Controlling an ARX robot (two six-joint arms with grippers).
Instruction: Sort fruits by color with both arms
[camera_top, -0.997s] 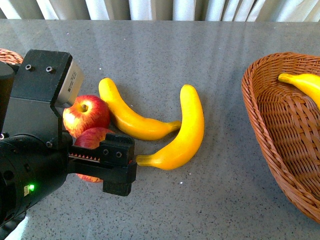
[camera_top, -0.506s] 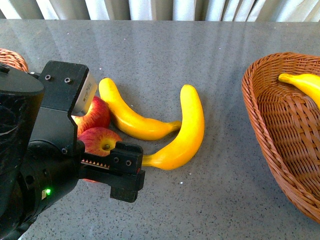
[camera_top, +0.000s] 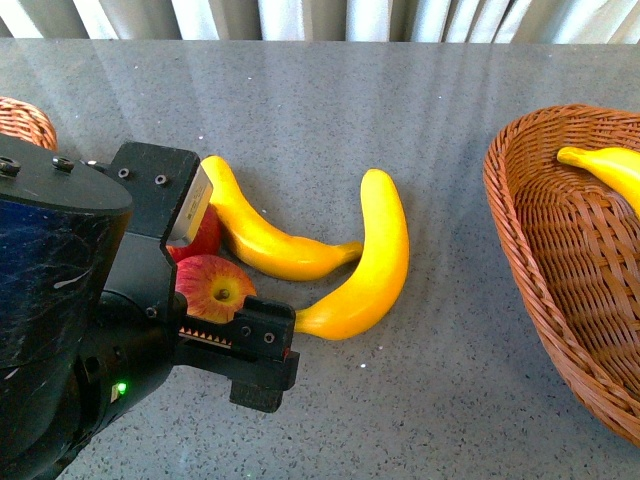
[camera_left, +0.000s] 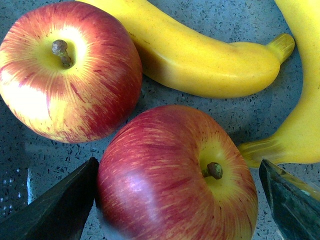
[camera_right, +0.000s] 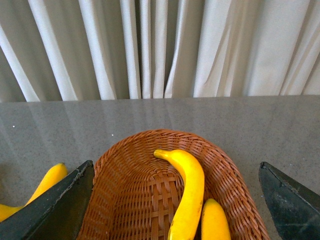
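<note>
Two red apples streaked with yellow lie side by side on the grey table. The nearer apple (camera_top: 213, 289) sits between my open left gripper's jaws (camera_left: 177, 200), one jaw close to each side; it fills the lower middle of the left wrist view (camera_left: 175, 175). The farther apple (camera_left: 67, 70) is mostly hidden behind my left arm in the front view (camera_top: 205, 238). Two yellow bananas (camera_top: 265, 235) (camera_top: 365, 265) lie just right of the apples. My right gripper (camera_right: 175, 200) is open above the right basket (camera_right: 125, 200), which holds two bananas (camera_right: 187, 195) (camera_right: 215, 220).
The right wicker basket (camera_top: 540, 260) stands at the table's right edge, one banana (camera_top: 605, 165) showing in it. Another wicker basket's rim (camera_top: 25, 120) shows at the far left. White curtains hang behind the table.
My left arm has moved to the right over the apples, bringing its open jaws around the nearer apple. The far apple is now mostly covered by the arm.
</note>
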